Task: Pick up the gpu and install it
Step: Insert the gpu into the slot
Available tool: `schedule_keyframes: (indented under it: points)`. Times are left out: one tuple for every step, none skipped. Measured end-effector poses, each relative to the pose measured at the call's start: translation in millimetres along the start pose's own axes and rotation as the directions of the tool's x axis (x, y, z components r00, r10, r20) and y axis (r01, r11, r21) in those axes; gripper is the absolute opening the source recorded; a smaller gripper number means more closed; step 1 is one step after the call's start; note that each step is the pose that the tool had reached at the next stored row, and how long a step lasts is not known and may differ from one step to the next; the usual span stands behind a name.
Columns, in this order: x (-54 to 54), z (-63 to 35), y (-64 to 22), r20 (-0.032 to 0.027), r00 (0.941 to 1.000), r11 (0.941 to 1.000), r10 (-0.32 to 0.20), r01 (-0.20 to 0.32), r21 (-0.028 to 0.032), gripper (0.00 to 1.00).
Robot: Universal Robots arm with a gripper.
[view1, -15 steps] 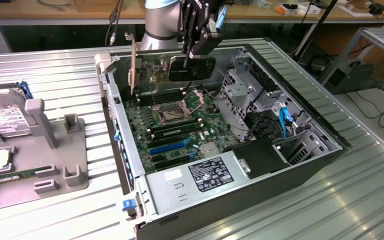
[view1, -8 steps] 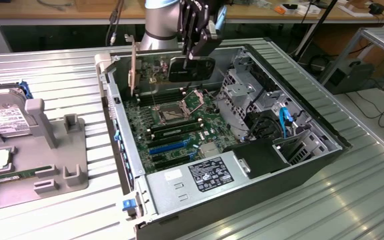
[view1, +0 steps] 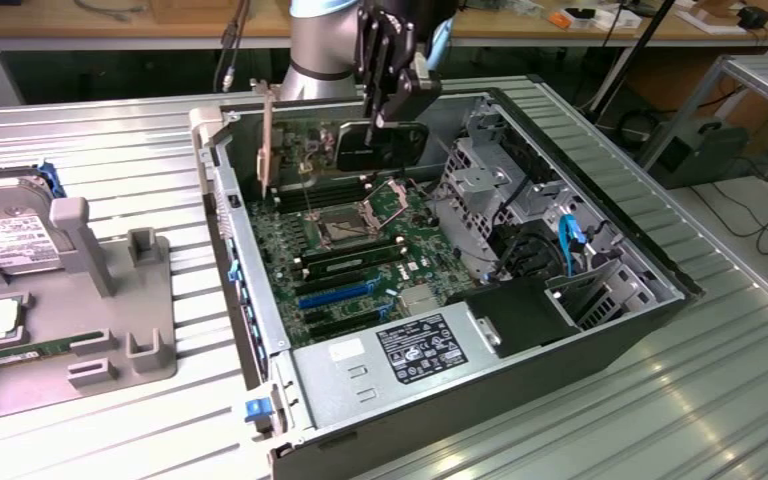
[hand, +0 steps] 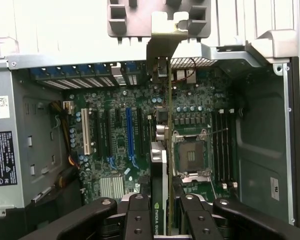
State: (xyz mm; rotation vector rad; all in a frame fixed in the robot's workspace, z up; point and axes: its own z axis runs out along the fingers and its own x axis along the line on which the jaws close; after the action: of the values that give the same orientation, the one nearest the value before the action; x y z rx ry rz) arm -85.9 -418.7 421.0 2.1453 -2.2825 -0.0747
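My gripper point(view1: 387, 112) is shut on the gpu point(view1: 380, 147) and holds it on edge above the open computer case point(view1: 651, 270), over the far part of the motherboard point(view1: 357, 265). The card's dark face points toward the exterior camera, and its silver bracket point(view1: 267, 150) hangs by the case's rear wall. In the wrist view the gpu point(hand: 169, 125) appears edge-on between my fingers point(hand: 140, 215), its bracket point(hand: 162, 47) reaching the rear slot openings. A blue slot point(hand: 129, 132) and a white slot point(hand: 85, 132) lie beside the card's line, with the CPU socket point(hand: 190, 155) on its other side.
A power supply point(view1: 404, 350) fills the case's near corner, and a metal drive cage point(view1: 491, 190) stands at the exterior view's right. At the exterior view's left, a grey fixture point(view1: 104, 320) carries a hard drive point(view1: 11, 240). Ribbed metal tabletop point(view1: 704, 400) surrounds the case.
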Motion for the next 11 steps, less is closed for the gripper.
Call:
schedule_keyframes:
  points:
    - [0.0,0.8,0.0,-0.0001,1.0,1.0,0.0,0.0,0.0001,0.27]
    - [0.0,1.8,-0.1,-0.0004,1.0,1.0,0.0,0.0,0.0001,0.27]
    - [0.1,3.8,-0.2,-0.0014,1.0,1.0,0.0,0.0,0.0001,0.27]
    - [0.1,5.8,-0.2,-0.0019,1.0,1.0,0.0,0.0,0.0002,0.27]
    - [0.2,7.9,-0.3,-0.002,1.0,1.0,0.0,0.0,0.0002,0.27]
    - [0.2,8.7,-0.3,-0.002,1.0,1.0,0.0,0.0,0.0002,0.27]
    - [0.3,10.0,-0.4,-0.002,1.0,1.0,0.0,0.0,0.0002,0.27]
    - [0.3,12.0,-0.5,-0.002,1.0,1.0,0.0,0.0,0.0002,0.27]
    - [0.4,14.0,-0.6,-0.002,1.0,1.0,0.0,0.0,0.0002,0.27]
    - [0.4,15.4,-0.6,-0.002,1.0,1.0,0.0,0.0,0.0002,0.27]
    - [0.4,17.1,-0.7,-0.002,1.0,1.0,0.0,0.0,0.0002,0.27]
